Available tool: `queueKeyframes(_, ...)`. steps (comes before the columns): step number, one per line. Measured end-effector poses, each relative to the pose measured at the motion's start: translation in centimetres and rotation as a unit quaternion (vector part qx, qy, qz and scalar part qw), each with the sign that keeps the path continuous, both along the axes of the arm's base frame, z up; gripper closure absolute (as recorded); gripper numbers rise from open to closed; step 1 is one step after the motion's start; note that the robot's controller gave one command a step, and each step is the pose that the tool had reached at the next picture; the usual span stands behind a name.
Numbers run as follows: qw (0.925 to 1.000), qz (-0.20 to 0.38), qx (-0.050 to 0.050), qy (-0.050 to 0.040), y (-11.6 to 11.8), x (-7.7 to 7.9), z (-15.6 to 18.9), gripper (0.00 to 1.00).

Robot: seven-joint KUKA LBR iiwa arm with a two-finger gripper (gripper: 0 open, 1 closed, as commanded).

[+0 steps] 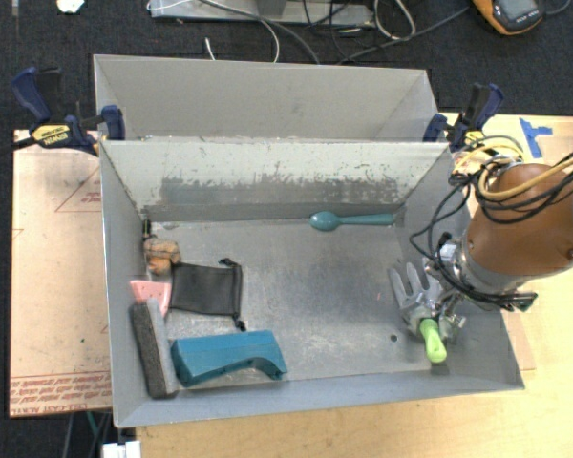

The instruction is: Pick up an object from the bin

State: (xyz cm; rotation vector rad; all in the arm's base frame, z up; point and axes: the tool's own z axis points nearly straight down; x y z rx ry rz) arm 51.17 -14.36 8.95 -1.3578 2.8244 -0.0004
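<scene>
The gripper (422, 313) hangs low in the near right corner of the bin (267, 175), close to the right wall, with a green cylinder (434, 342) just at its tip. I cannot tell whether it grips the cylinder or how far it is parted. The middle of the grey floor lies open. A teal spoon (349, 220) lies along the far wall. A black pouch (205, 289), a teal block (227, 356) and a dark bar (151, 351) crowd the near left.
</scene>
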Motion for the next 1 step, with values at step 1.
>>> queueKeyframes(1,1.0,0.0,0.0,0.0004,0.0,-0.03,-0.04,1.0)
